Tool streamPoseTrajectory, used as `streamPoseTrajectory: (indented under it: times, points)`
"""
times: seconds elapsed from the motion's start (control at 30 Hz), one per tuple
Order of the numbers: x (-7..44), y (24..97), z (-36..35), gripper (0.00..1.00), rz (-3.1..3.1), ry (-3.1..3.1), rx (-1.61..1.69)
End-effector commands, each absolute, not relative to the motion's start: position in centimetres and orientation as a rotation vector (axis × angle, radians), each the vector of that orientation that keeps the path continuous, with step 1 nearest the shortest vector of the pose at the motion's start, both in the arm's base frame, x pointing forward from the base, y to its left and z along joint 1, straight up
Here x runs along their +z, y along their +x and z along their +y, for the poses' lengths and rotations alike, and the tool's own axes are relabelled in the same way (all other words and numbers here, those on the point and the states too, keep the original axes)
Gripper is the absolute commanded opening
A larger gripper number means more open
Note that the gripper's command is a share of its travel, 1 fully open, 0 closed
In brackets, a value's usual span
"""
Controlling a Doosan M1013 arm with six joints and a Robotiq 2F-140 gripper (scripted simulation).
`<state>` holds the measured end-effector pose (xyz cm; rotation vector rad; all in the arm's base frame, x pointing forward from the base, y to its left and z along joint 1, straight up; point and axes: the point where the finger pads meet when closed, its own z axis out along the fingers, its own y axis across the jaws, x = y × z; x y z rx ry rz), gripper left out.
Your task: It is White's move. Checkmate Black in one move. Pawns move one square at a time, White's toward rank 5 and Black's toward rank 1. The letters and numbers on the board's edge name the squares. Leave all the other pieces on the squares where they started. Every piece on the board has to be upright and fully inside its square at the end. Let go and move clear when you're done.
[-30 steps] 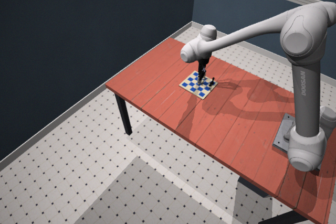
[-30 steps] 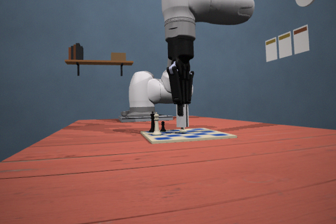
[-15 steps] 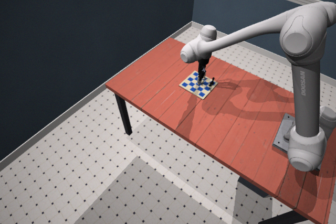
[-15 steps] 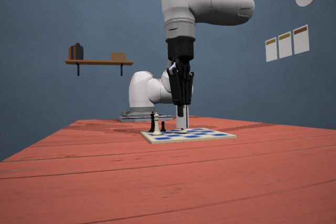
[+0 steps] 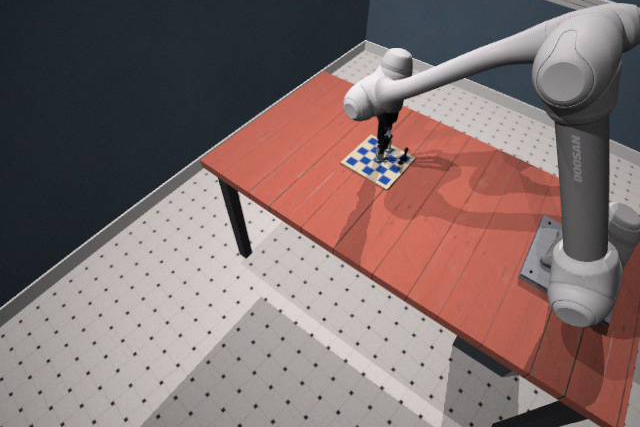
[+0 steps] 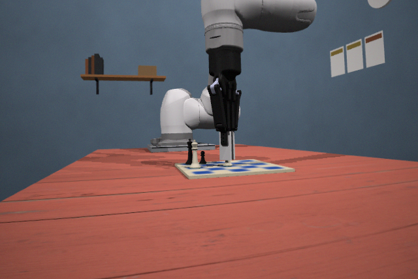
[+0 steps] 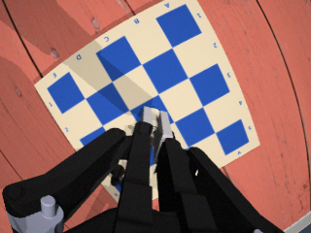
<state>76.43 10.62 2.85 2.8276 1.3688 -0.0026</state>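
The small blue-and-cream chessboard lies on the red wooden table. My gripper points straight down over the inner part of the board and is shut on a white piece. The fingers hide most of the piece. Its base is at the board's surface, and I cannot tell whether it touches. A white king, a black king and a black pawn stand upright at the board's left side in the exterior view. A black piece shows beside my gripper in the top view.
The arm's base is mounted on a grey plate at the far end of the table. The arm reaches over the table to the board. A wall shelf hangs behind, well away.
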Motion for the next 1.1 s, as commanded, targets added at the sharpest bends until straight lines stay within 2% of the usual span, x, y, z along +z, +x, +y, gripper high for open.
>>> streamPoseTrajectory:
  times: [0.0, 0.97, 1.0, 1.07]
  points:
    - [2.87, 76.43, 10.62, 0.0, 1.369, 2.828, -0.002]
    - [2.87, 76.43, 10.62, 0.0, 1.369, 2.828, -0.002]
    - [2.87, 76.43, 10.62, 0.04, 1.369, 2.828, -0.002]
    - [2.87, 76.43, 10.62, 0.04, 1.369, 2.828, -0.002]
